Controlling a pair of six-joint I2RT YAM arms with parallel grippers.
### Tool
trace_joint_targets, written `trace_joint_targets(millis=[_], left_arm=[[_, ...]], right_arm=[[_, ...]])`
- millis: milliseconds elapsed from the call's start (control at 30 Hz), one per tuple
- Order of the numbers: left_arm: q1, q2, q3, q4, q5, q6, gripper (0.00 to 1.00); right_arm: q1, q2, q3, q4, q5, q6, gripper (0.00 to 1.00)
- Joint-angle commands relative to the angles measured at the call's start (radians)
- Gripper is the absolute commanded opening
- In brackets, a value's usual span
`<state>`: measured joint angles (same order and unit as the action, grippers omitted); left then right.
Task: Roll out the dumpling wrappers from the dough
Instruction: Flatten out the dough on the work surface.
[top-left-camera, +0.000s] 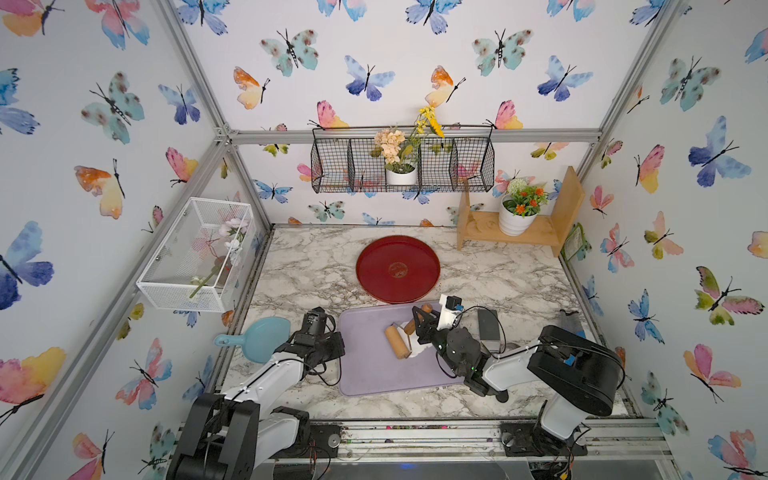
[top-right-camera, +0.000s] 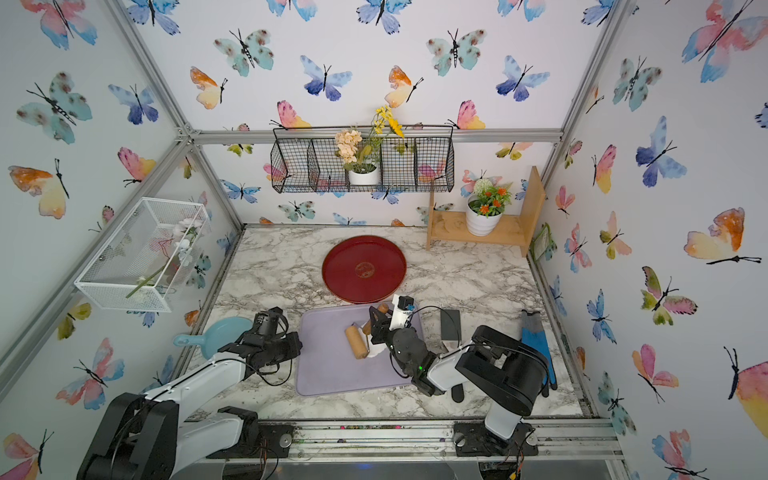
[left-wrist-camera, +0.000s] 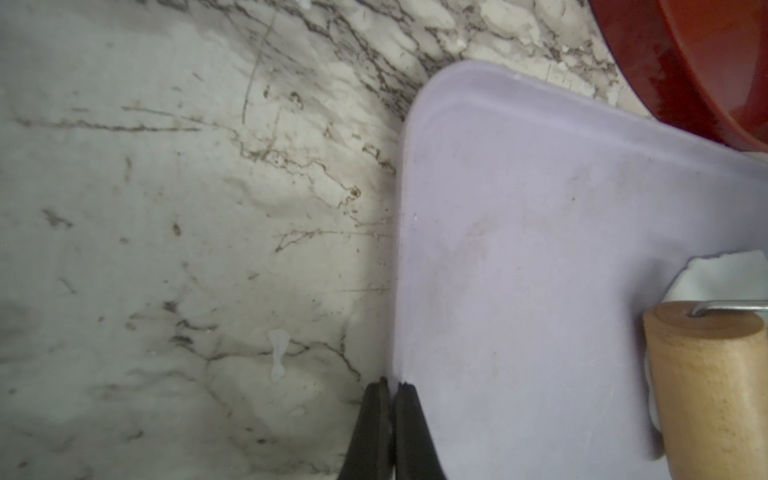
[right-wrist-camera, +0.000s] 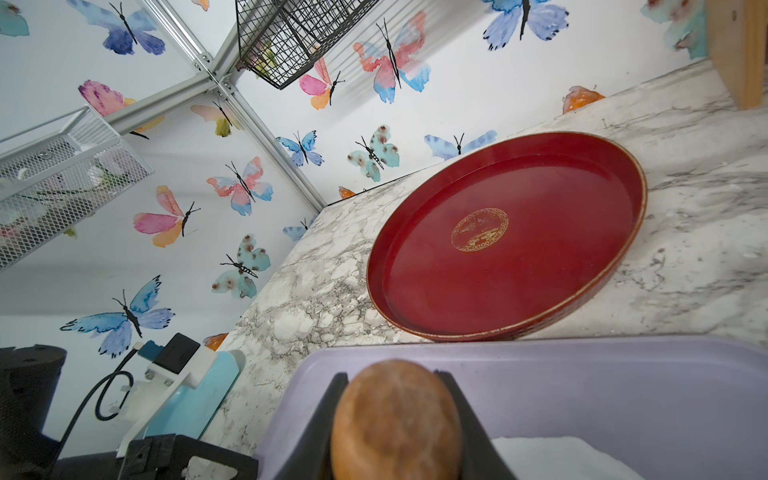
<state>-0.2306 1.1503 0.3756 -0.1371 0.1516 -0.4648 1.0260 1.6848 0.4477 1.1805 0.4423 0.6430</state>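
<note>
- The right end effector (right-wrist-camera: 394, 384) is clamped on the rounded handle of the wooden roller (top-left-camera: 397, 341), with one finger on each side of it in the right wrist view.
- The handle runs from the barrel toward the far right, pointing to the right of the red tray (top-left-camera: 398, 270). The barrel lies crosswise to it, its long axis roughly front to back, with the near end a little to the right.
- The barrel rests on the dough (top-left-camera: 418, 352), a white irregular patch showing past the barrel's near right side. Most of it is hidden, so I cannot tell its long axis.
- Dough and roller sit on the right half of the lavender mat (top-left-camera: 365, 374). The mat lies on the marble table (top-left-camera: 519, 270), with the tray at its far edge.
- The left end effector (left-wrist-camera: 392, 388) has its fingers together and holds the mat's left edge.
- A light blue scoop (top-left-camera: 266, 337) lies on the table to the left of that arm.
</note>
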Motion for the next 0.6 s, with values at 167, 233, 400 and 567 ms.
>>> trace_joint_targets(millis=[167,233,400,567], left_arm=[[0.004,-0.01,0.004,0.004,0.025,-0.026,0.0],[0.003,-0.013,0.003,0.004,0.023,-0.027,0.0],[0.004,-0.014,0.001,0.004,0.027,-0.028,0.0],[0.003,-0.012,0.002,0.007,0.032,-0.028,0.0]], right_arm=[[0.007,-0.119,0.053,-0.462,0.099,-0.163,0.02],[0.006,-0.166,0.078,-0.473,0.116,-0.197,0.02],[-0.003,-0.269,0.107,-0.515,0.17,-0.297,0.02],[-0.033,-0.306,0.057,-0.477,0.219,-0.375,0.02]])
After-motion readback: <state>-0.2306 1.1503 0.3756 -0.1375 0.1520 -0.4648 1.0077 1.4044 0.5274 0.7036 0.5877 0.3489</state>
